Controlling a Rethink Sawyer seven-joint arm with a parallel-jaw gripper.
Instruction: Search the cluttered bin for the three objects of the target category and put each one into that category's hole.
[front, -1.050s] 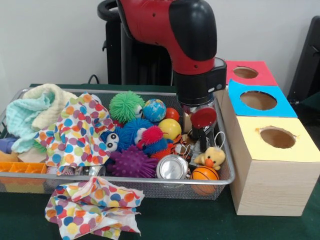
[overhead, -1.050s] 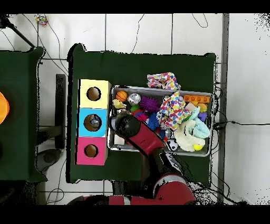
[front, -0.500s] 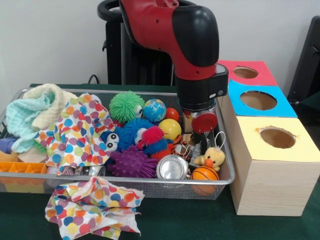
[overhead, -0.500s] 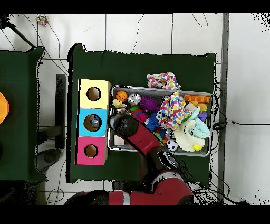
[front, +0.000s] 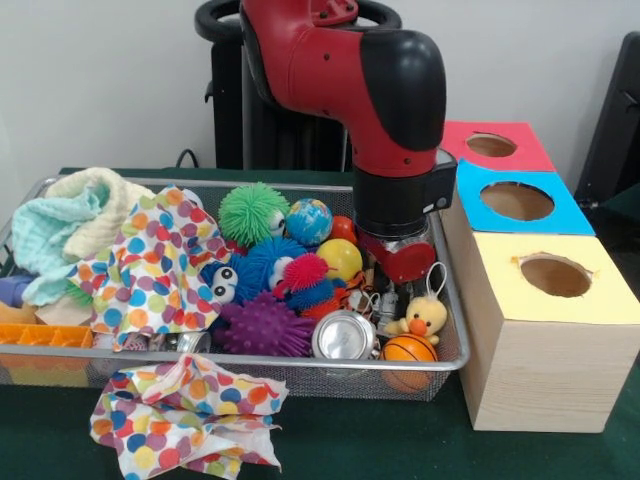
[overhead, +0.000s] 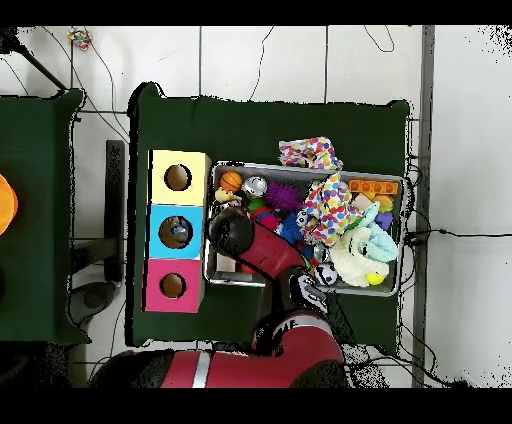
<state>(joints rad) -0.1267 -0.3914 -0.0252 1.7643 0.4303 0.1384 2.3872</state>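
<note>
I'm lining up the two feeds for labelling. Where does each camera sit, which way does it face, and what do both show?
Front view: across the table, facing the robot; shows the wire bin, three boxes and the red arm descending.
Overhead view: above, looking straight down; the arm reaches up from the bottom edge over the bin.
Shared: bin, boxes, arm, polka-dot cloth outside the bin.

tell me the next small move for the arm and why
Probably a short, slow descent straight down. The arm's wrist hangs low over the bin's right end, above the clutter by the duck, can and basketball. The fingers are hidden among the clutter, so no grasp shows yet, and the target category can't be told from here.
</note>
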